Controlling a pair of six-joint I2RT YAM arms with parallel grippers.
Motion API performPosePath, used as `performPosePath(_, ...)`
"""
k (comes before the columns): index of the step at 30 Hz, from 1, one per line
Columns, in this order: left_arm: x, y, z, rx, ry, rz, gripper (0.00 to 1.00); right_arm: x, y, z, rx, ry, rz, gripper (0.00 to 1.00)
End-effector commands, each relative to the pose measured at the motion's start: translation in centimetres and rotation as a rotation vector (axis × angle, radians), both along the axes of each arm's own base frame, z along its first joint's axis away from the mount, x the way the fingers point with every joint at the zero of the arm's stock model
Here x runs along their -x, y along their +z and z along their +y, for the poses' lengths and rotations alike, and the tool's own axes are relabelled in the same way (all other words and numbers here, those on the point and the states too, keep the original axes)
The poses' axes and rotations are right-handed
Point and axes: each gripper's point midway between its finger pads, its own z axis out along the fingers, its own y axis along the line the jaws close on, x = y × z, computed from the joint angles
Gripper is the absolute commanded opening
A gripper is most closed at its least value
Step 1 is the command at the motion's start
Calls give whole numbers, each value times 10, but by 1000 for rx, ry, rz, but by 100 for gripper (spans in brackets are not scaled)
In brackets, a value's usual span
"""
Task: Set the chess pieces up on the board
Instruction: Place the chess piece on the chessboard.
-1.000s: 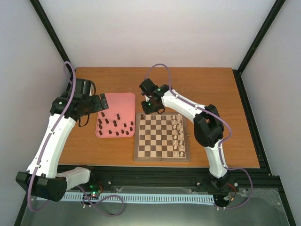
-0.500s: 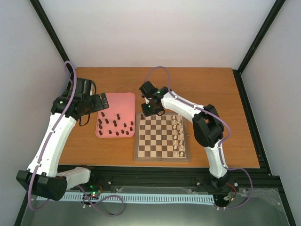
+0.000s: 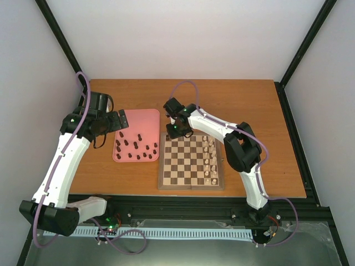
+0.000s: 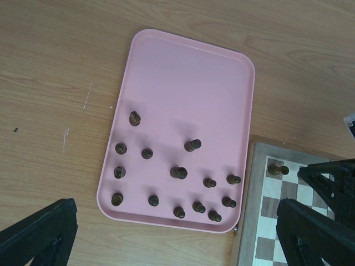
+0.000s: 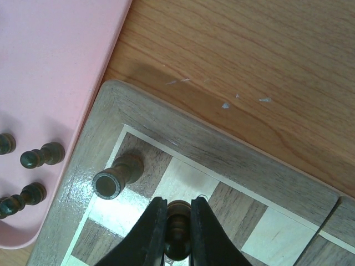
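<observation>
My right gripper (image 5: 178, 217) pinched dark piece (image 5: 178, 208); left gripper (image 3: 118, 120) gaped, empty. Worry: standing piece (image 5: 115, 178) just beside fingers (image 5: 145, 230), bump might topple it.

The right gripper (image 5: 178, 205) pinches a dark chess piece (image 5: 177, 220) between its fingers, low over the board (image 5: 166, 119). Just left of them a second dark piece (image 5: 117, 178) stands on the corner square; further left, more dark pieces (image 5: 40, 155) sit in the pink tray (image 5: 50, 66)
</observation>
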Motion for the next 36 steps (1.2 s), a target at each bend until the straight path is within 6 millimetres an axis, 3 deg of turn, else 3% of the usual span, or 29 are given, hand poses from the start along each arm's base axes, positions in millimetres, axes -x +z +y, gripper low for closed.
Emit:
performPosePath(1,0,1,1,1,2,-8,100,-1,-7,4,7,-5,1,6)
performPosePath(23,-2,-1,1,0,1,-4,100,2,-25,7,30,6,35,7)
performPosePath(36,-2,-1,0,1,0,-3,100,-2,-19,6,40,11,16,24)
